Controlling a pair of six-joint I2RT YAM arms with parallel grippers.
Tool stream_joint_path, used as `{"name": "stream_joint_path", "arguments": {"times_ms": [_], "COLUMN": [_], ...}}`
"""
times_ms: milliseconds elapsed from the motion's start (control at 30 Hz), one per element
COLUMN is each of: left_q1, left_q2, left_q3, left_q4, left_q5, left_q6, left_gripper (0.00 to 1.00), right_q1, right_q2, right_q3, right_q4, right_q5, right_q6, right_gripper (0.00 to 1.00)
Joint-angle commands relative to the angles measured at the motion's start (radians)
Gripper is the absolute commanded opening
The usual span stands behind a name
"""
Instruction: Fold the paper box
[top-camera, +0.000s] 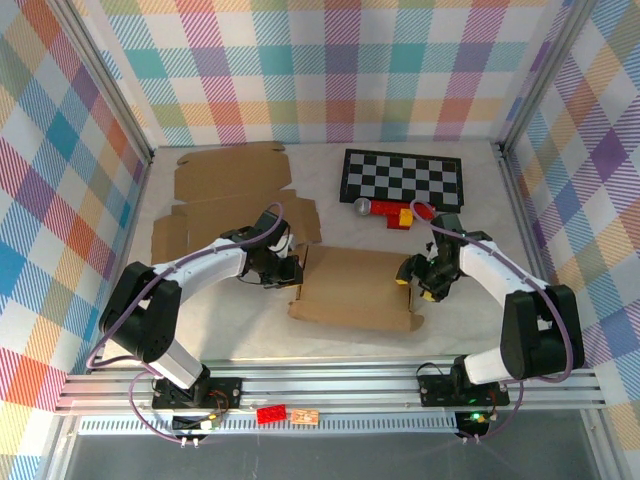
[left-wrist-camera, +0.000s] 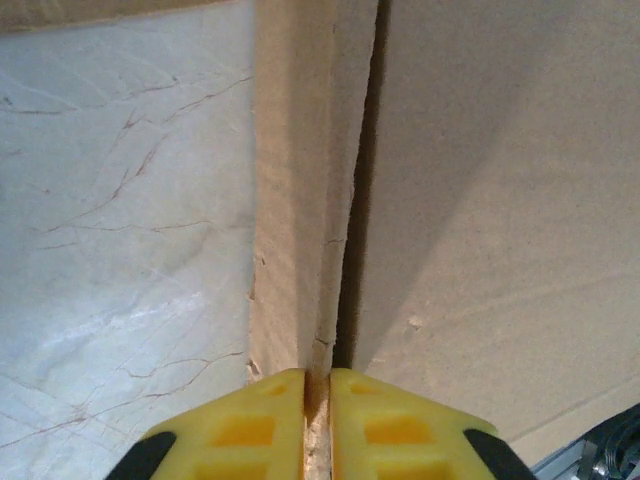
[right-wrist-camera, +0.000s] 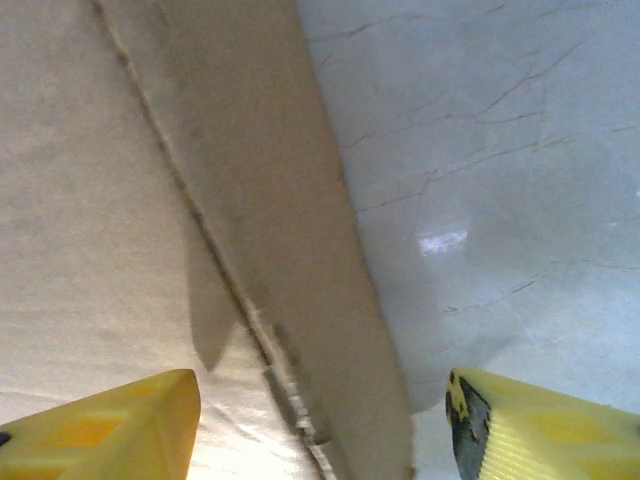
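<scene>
Pinching left flap: left hand (left-wrist-camera: 317, 425) clenched on paper box (top-camera: 355, 288) edge, mid-worktop (top-camera: 330, 345). Opposite, right hand (right-wrist-camera: 320, 415) released, astride right flap. Cardboard judged light, stiff, crease-prone; grip flap edges near fold lines.

Robot lab test cell. Plaid-print walls (top-camera: 330, 70) w/ alu frame post (top-camera: 112, 80), marble-look tabletop (top-camera: 250, 345), L arm (top-camera: 200, 268) & R arm (top-camera: 495, 268) bolted to extrusion rail (top-camera: 330, 385) at near edge.

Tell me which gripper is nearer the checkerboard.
Right. The right gripper is at the box's right edge, near the checkerboard; the left gripper is farther, at its left edge.
</scene>
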Motion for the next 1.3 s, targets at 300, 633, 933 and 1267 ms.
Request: {"name": "stream_joint_path", "arguments": {"times_ms": [300, 633, 933, 1267], "left_q1": [-0.006, 0.026, 0.092, 0.133], "left_q2": [-0.024, -0.029, -0.042, -0.026], "left_q3": [-0.041, -0.092, -0.143, -0.160], "left_q4": [0.030, 0.088, 0.103, 0.101], "left_q5": [0.033, 0.068, 0.102, 0.118], "left_q6": [-0.014, -0.053, -0.048, -0.018], "left_gripper": [0.03, 0.00, 0.00, 0.00], "right_q1": [-0.074, -0.076, -0.075, -0.070], "right_q2": [0.048, 0.102, 0.113, 0.078], "right_q3": [0.028, 0.002, -0.036, -0.060], "right_q4": [0.101, 0.213, 0.248, 0.342], "right_q5": [-0.091, -0.214, -0.295, -0.493], "right_q6": [-0.075, -0.116, -0.148, -0.099], "right_gripper": [0.83, 0.90, 0.94, 0.92]}}
